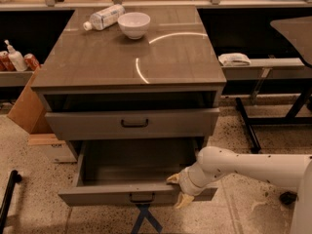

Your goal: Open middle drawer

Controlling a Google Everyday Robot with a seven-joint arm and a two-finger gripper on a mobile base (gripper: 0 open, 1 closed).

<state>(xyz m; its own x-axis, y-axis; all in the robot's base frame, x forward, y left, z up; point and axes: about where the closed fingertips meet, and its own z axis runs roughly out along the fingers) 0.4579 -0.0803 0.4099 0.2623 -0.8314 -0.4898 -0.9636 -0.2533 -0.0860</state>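
The middle drawer (pixel 131 167) is pulled far out of the grey-brown cabinet, and its plain grey inside shows. Its front panel (pixel 97 197) carries a small dark bail handle (pixel 141 197) at centre. My gripper (pixel 178 189) is at the right part of that front panel, right of the handle. Its beige fingers are spread: one finger (pixel 173 179) is over the drawer's inner edge and the other lies outside the front, holding nothing. The drawer above (pixel 134 123) looks pushed in, with its own dark handle.
A white bowl (pixel 134 24) and a lying plastic bottle (pixel 103 17) are on the cabinet top (pixel 131 62). A cardboard box (pixel 27 108) stands left. A bench with a white cloth (pixel 234 59) is right. Blue tape (pixel 145 219) marks the floor.
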